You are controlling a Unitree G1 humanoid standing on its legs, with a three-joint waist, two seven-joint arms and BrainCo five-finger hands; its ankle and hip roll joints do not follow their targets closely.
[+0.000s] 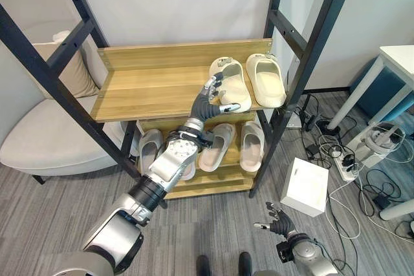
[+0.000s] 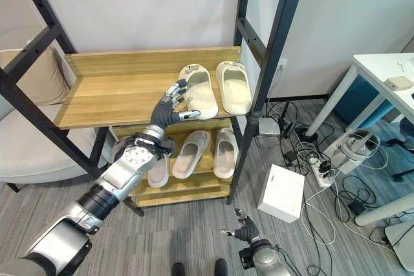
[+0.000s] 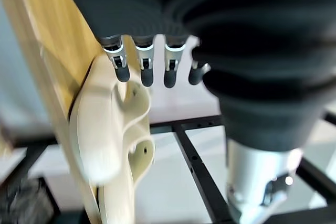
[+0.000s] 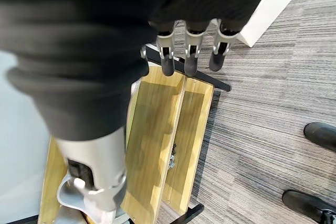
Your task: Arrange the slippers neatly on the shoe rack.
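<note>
The shoe rack (image 1: 155, 92) has smooth pale wood shelves in a black metal frame. Two cream, rounded foam slippers (image 1: 249, 82) lie side by side at the right end of the top shelf. More slippers (image 1: 223, 147) rest on the lower shelf, partly hidden behind the left arm. The left hand (image 1: 213, 98) reaches over the top shelf, fingers relaxed and spread, holding nothing, fingertips at the nearer cream slipper (image 3: 113, 129). The right hand (image 1: 277, 222) hangs low over grey ribbed carpet (image 1: 213, 237), fingers loosely open.

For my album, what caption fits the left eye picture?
Left hand reaching to a cream slipper on the shoe rack.
</note>
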